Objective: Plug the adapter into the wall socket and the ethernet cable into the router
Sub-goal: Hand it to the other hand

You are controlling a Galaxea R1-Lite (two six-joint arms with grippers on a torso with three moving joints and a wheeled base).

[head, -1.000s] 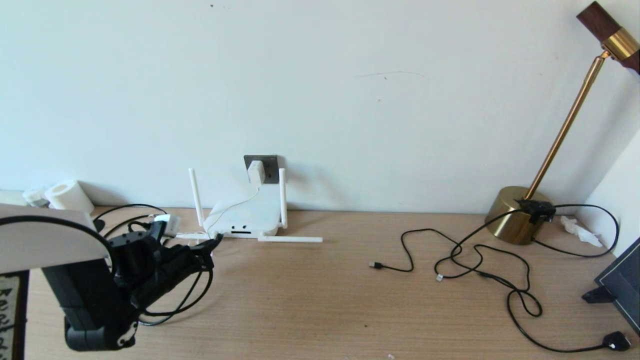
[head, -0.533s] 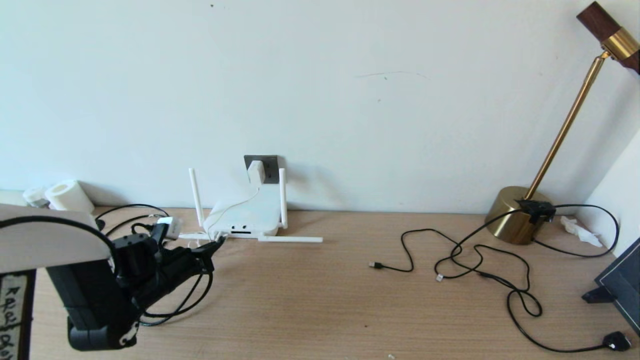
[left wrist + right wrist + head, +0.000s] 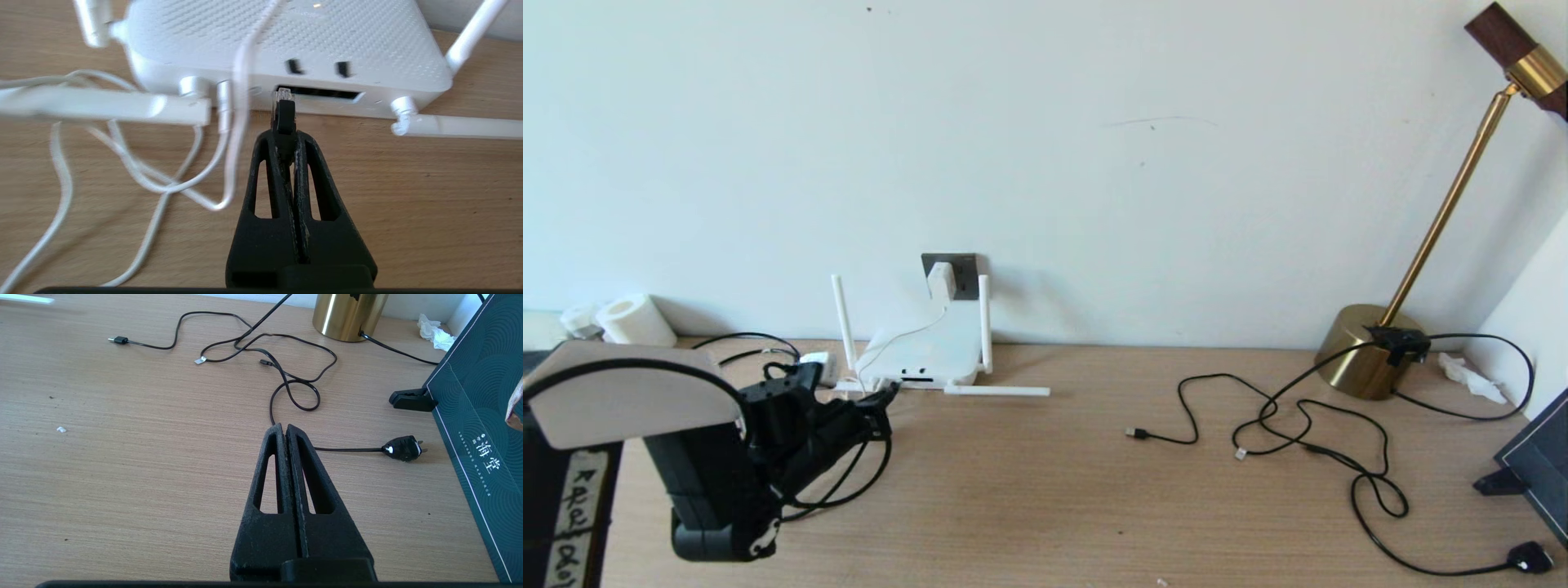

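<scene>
The white router (image 3: 927, 351) (image 3: 282, 45) lies against the wall with its dark port slot (image 3: 319, 93) facing me. The white adapter (image 3: 941, 280) sits in the grey wall socket (image 3: 964, 269), its thin white cord (image 3: 239, 122) running down to the router. My left gripper (image 3: 882, 398) (image 3: 285, 141) is shut on the ethernet cable (image 3: 837, 482). The cable's clear-tipped connector (image 3: 283, 98) pokes out past the fingertips, just in front of the slot's end and slightly off to its side. My right gripper (image 3: 285, 430) is shut and empty, hovering over bare desk, out of the head view.
A brass lamp (image 3: 1372, 347) stands at the back right with thin black cables (image 3: 1307, 425) and a black mains plug (image 3: 1529, 558) spread on the desk. A dark box (image 3: 478, 428) leans at the right edge. A paper roll (image 3: 633, 320) sits back left.
My left arm has carried the ethernet connector forward and to the right, closer to the router's port edge. The right side of the desk is unchanged.
</scene>
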